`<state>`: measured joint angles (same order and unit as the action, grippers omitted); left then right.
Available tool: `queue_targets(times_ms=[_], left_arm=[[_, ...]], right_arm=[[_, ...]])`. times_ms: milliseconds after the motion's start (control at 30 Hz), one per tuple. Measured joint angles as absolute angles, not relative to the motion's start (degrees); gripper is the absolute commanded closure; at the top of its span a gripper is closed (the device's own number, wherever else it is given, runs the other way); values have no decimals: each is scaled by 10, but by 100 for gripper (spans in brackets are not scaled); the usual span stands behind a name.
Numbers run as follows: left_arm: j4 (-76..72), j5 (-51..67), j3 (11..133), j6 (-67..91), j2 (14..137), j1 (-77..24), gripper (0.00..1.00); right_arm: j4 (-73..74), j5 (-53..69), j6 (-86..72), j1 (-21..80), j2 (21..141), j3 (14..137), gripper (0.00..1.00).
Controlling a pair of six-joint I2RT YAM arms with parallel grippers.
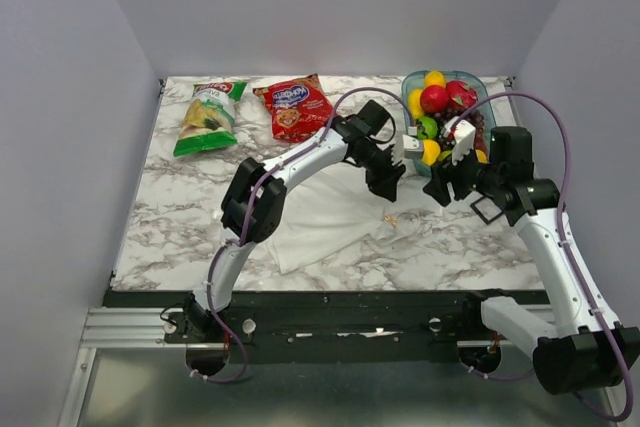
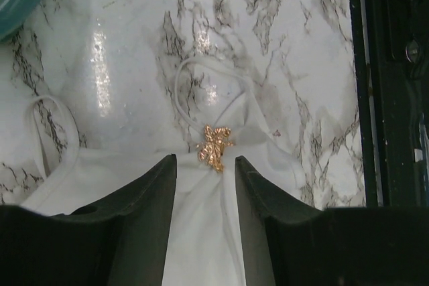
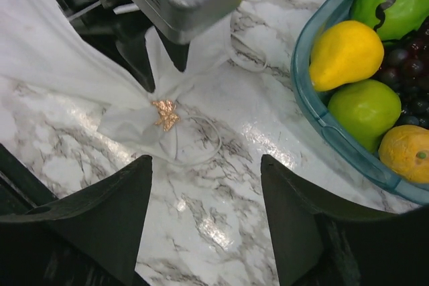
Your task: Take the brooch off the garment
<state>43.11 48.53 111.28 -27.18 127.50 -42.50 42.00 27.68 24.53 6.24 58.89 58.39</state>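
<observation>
The brooch is a small gold flower-like pin, fixed to the white garment where its thin straps meet. My left gripper is open, held above the cloth and the brooch, with nothing between its fingers. From above, the brooch sits at the right corner of the garment, below the left gripper. My right gripper is open over bare marble. The brooch lies a little beyond its left finger.
A teal bin of fruit stands at the back right, close to the right gripper. A small black square frame lies under the right arm. Two snack bags lie at the back left.
</observation>
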Motion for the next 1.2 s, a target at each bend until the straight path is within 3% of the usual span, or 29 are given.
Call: queue_targets(times_ms=[200,733,1200], left_arm=[[462,476,1207,-261,1340,-440,55],[550,469,1205,-249,1379,-448,56],[536,471,1205,-192,1416,-455,65]], right_arm=[[359,283,175,58,578,541,27],[352,302,157,55,553,482,27],[352,317,157,51,566,482,27]])
